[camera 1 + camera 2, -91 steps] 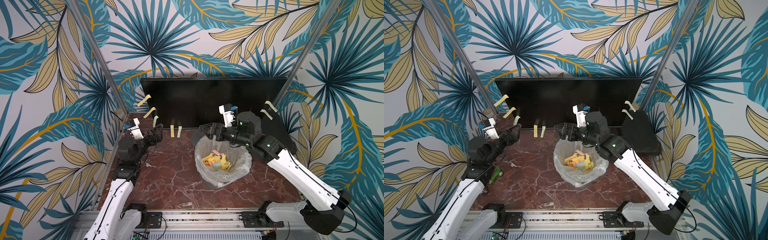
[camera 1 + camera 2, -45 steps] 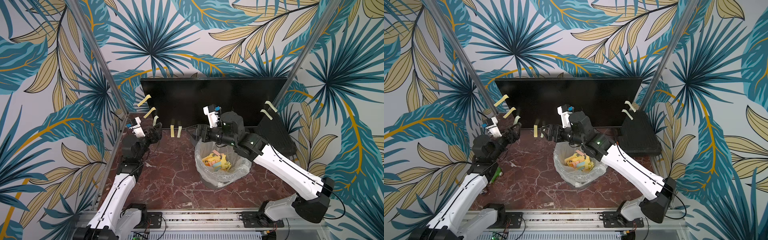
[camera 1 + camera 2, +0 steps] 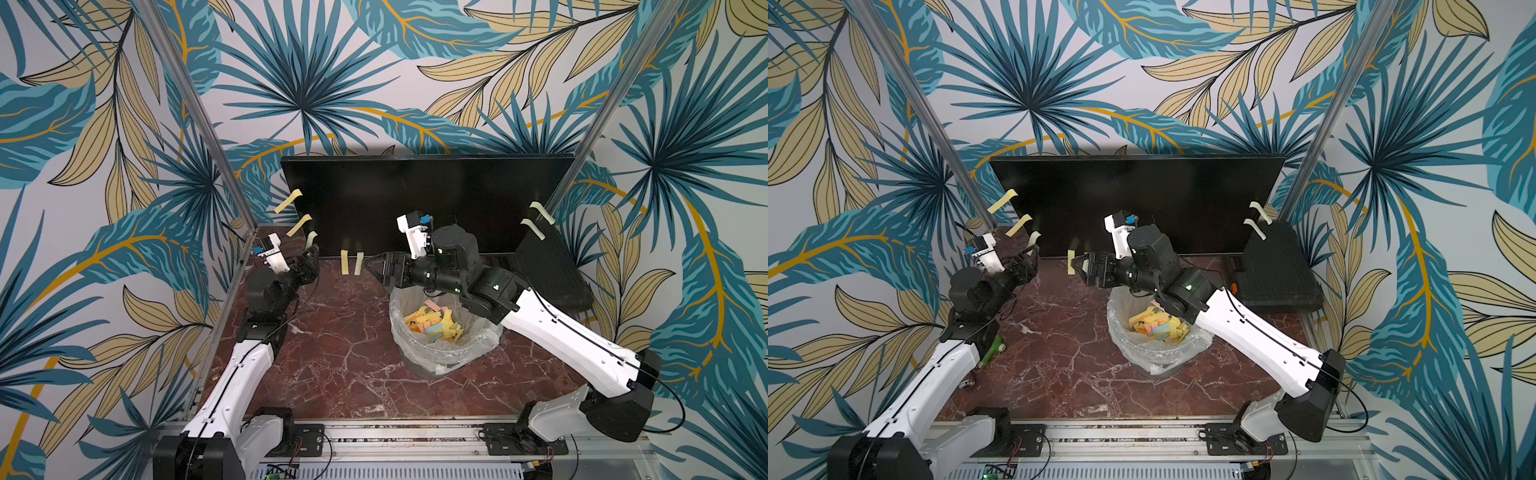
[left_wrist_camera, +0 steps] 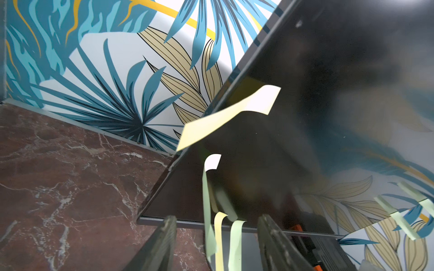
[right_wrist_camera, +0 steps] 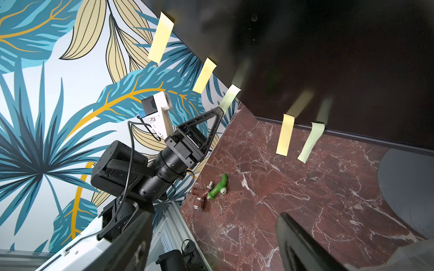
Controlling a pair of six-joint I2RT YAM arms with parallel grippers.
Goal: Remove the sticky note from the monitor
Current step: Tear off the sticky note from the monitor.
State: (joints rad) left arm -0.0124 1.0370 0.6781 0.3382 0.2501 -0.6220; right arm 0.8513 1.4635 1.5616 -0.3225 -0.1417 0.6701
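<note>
In both top views the monitor (image 3: 415,199) stands at 12 o'clock on the table (image 3: 332,353). The left gripper (image 3: 312,255), at 10 o'clock, is at a pale green sticky note (image 3: 311,239) on the monitor's corner. The right gripper (image 3: 371,266) is at 10 o'clock from the bin (image 3: 486,336). Left wrist view: the jaws stand apart with that note (image 4: 206,199) between them. Right wrist view: the jaws stand apart, holding nothing.

Lab robot cell: leaf-print backdrop panels (image 3: 307,75), aluminium posts (image 3: 195,116), 2 rail-mounted arms (image 3: 561,332), marble tabletop (image 3: 353,357).
</note>
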